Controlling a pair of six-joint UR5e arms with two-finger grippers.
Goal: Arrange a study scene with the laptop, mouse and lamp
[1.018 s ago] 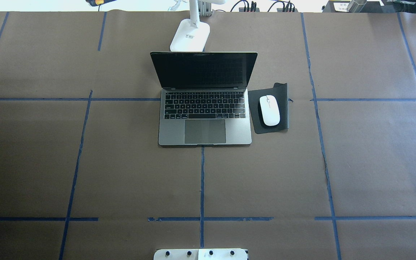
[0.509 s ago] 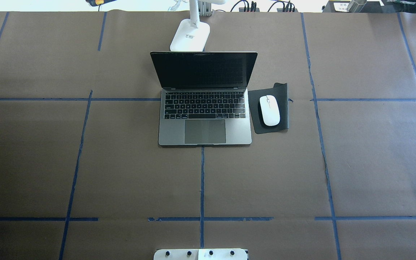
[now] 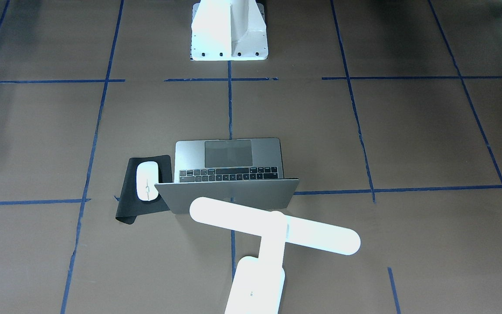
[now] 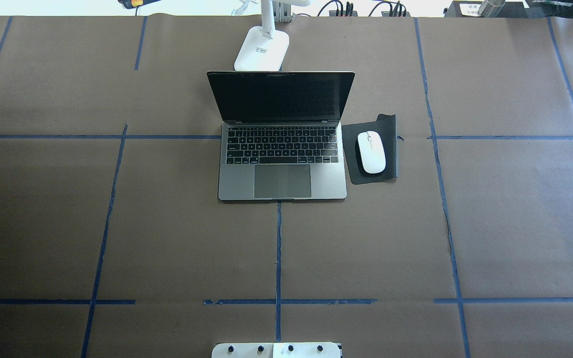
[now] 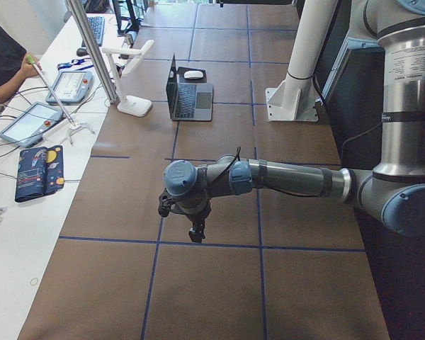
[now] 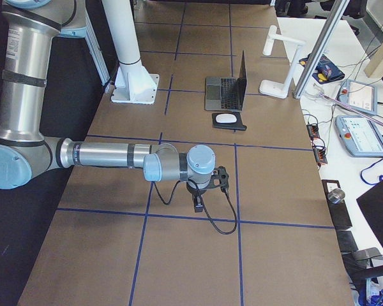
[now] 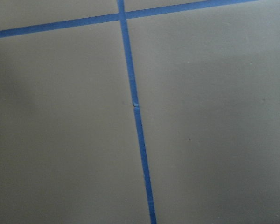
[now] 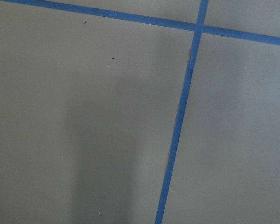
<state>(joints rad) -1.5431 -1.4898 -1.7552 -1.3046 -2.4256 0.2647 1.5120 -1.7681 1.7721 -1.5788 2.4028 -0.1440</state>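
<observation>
The grey laptop (image 4: 282, 149) stands open at the table's middle, screen dark. The white mouse (image 4: 371, 151) lies on a black pad (image 4: 353, 149) just right of it. The white T-shaped lamp (image 4: 261, 48) stands behind the laptop, its bar (image 3: 273, 224) up on a stem. My left gripper (image 5: 191, 230) hangs over bare table far from them, seen only from the side. My right gripper (image 6: 199, 203) does the same at the other end. I cannot tell whether either is open. Both wrist views show only brown paper and blue tape.
The white robot pedestal (image 3: 229, 30) stands at the near table edge. Blue tape lines (image 4: 277, 248) grid the brown paper. A side bench with control tablets (image 5: 28, 122), a metal post (image 5: 92, 49) and an operator runs along the far edge.
</observation>
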